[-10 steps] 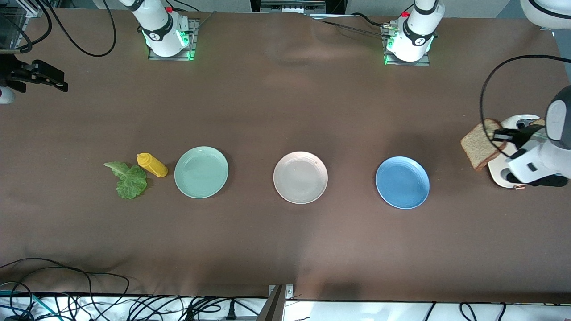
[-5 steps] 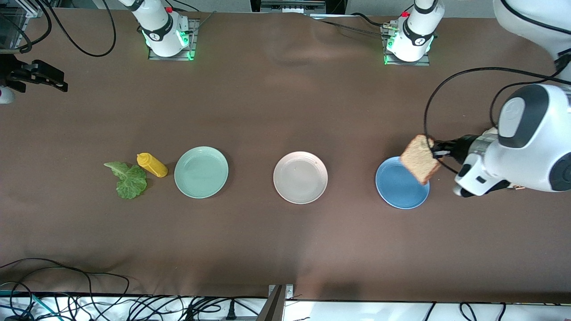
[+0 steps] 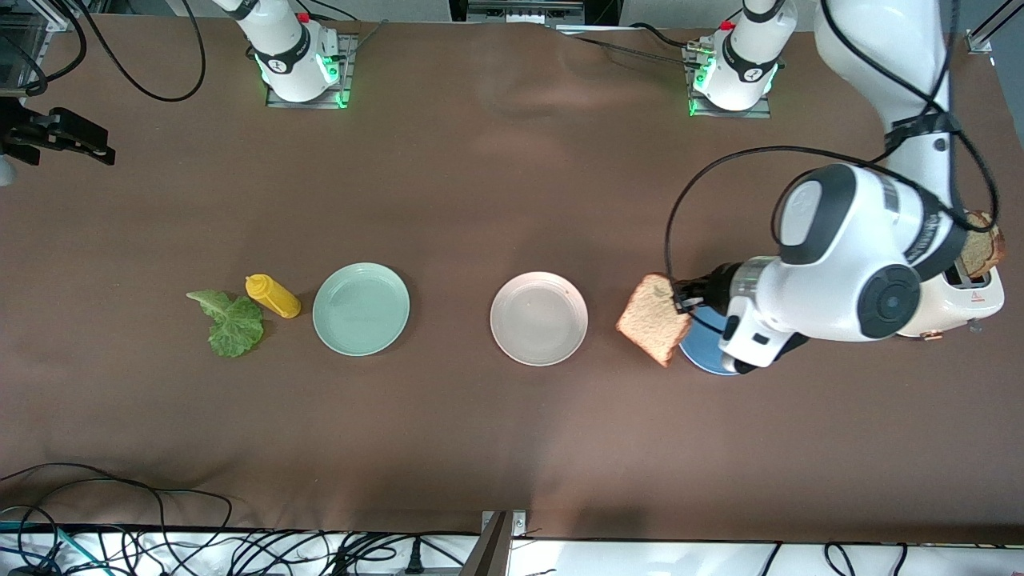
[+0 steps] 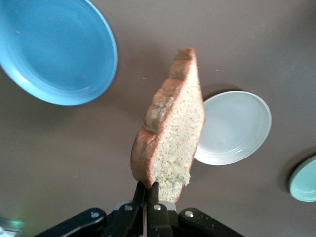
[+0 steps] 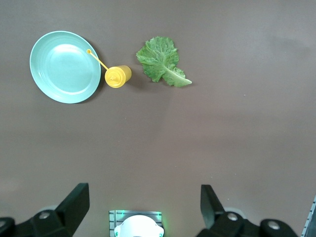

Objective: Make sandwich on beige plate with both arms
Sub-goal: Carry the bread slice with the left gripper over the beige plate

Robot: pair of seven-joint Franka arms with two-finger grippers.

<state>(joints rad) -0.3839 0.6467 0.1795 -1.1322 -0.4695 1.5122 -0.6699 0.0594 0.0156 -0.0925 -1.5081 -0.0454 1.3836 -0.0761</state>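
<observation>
My left gripper point(image 3: 682, 305) is shut on one edge of a brown bread slice point(image 3: 654, 318), which hangs tilted in the air. The slice point(image 4: 170, 143) is over the table between the blue plate point(image 4: 54, 49) and the empty beige plate point(image 3: 538, 318); in the left wrist view the beige plate point(image 4: 237, 128) shows just past it. A second bread slice point(image 3: 980, 248) stands in the white toaster point(image 3: 972, 300) at the left arm's end. The lettuce leaf point(image 3: 230, 322) lies flat at the right arm's end. My right gripper point(image 5: 143, 202) waits open and empty, high over that end.
A yellow mustard bottle point(image 3: 273, 295) lies between the lettuce and the mint-green plate point(image 3: 361, 308). The left arm covers most of the blue plate point(image 3: 702, 358). Cables run along the table edge nearest the front camera.
The left arm has carried the bread slice from the toaster, across the blue plate, toward the beige plate. The right arm has not moved.
</observation>
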